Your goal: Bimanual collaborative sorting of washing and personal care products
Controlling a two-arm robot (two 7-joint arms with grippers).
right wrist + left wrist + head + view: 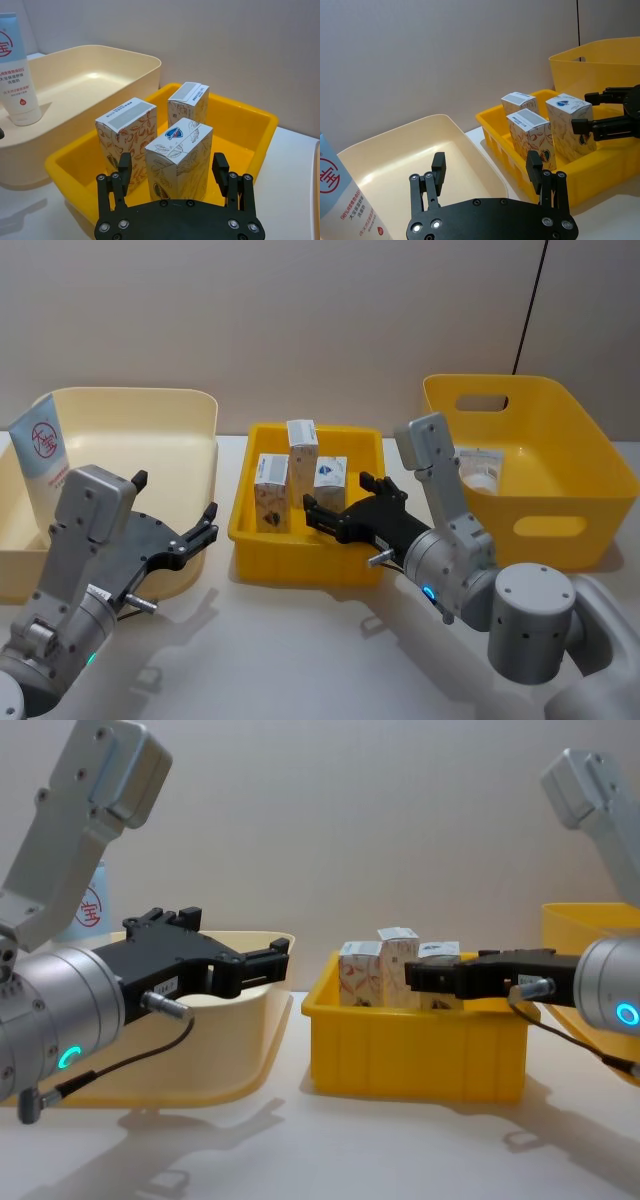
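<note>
Beige wall behind; smooth white worktop. L side: rounded cream plastic tray w/ 1 pale-blue squeeze tube, flattish, standing in the near-left part, long axis vertical, wide end up. Centre: rigid small yellow bin holding 3 boxy white swirl-print cartons, all upright: front-left carton, rear carton, right carton. R side: large yellow bin w/ handle slots. Left end effector hovers over tray's near-right rim, fingers apart, nothing held. Right end effector is at small bin, fingers apart, tips just beside right carton, not clamped.
</note>
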